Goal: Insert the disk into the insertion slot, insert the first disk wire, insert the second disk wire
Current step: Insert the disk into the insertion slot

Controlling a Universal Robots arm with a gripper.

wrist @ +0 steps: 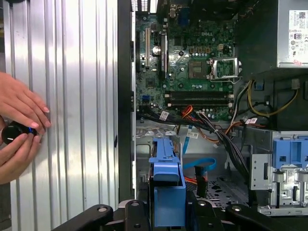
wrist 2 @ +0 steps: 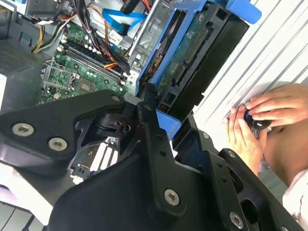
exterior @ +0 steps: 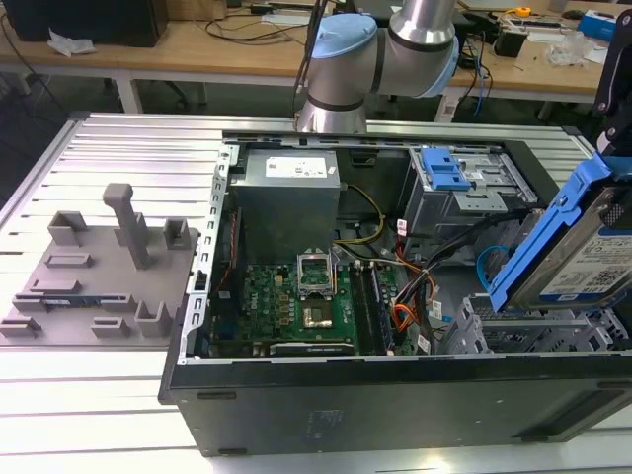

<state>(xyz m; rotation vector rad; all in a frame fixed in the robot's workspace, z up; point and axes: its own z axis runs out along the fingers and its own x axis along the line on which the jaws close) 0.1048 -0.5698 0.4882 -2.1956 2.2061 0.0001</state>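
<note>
Presently the jaws are clenched on the silver-grey rectangular hard drive (exterior: 590,259) in its bright blue plastic carrier. They hold it steeply tilted just above the grey perforated sheet-metal drive bay (exterior: 513,336), at the exterior view's right, and it is not yet entered.

Judgement: the drive wants levelling, with its carrier sides squared to the bay walls and loose cabling kept off the mouth.

Count:
- one drive
- one bay
- one thin orange-red wire bundle (exterior: 403,318), not connected to the drive
- one glossy light-blue flat cable (exterior: 484,269), not connected to the drive
- a person's two hands, first hand (wrist: 21,103) and second hand (wrist: 17,154), on the ribbed aluminium tabletop (exterior: 99,395)
</note>
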